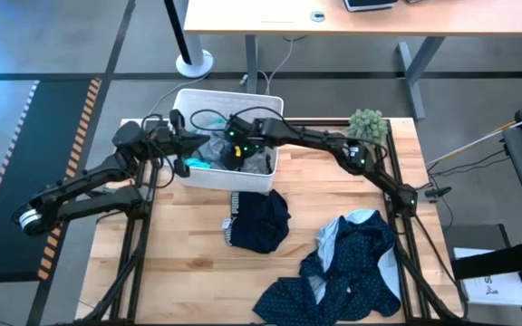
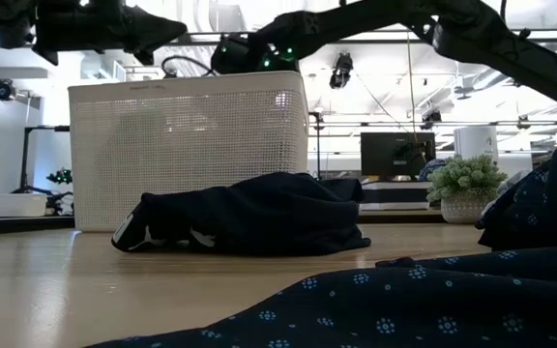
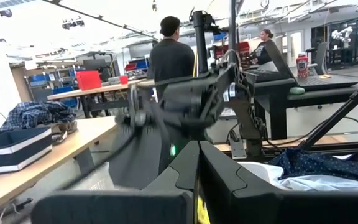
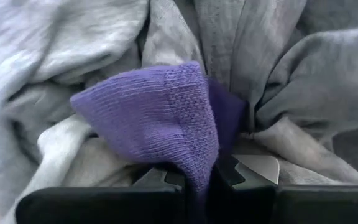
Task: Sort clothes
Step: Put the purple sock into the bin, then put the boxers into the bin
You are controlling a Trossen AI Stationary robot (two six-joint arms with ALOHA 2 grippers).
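Observation:
A white ribbed basket [image 1: 226,94] stands at the table's far side with grey clothes [image 1: 257,164] and a teal piece [image 1: 198,165] inside. My right gripper [image 4: 197,177] reaches down into it and is shut on a purple knit piece [image 4: 160,118] lying against the grey clothes [image 4: 278,74]. My left gripper [image 3: 197,168] is shut and empty, held up by the basket's left side [image 1: 185,141]. A black garment with white stripes [image 1: 256,222] lies on the table before the basket. A navy dotted garment [image 1: 352,267] with a light blue one [image 1: 344,226] lies at the near right. My right gripper pinches a folded end of the purple knit piece [image 4: 199,163] between its two fingers. The fingers slant down into the basket from the table's right. The rest of the piece fans out beyond the fingertips against the grey clothes; whether it is lifted clear I cannot tell.
A small fuzzy green plant [image 1: 367,124] in a pot stands at the far right corner. The black frame rails [image 1: 397,181] run along the table's sides. Bare wood shows at the near left [image 1: 188,272]. People stand in the room behind, seen in the left wrist view.

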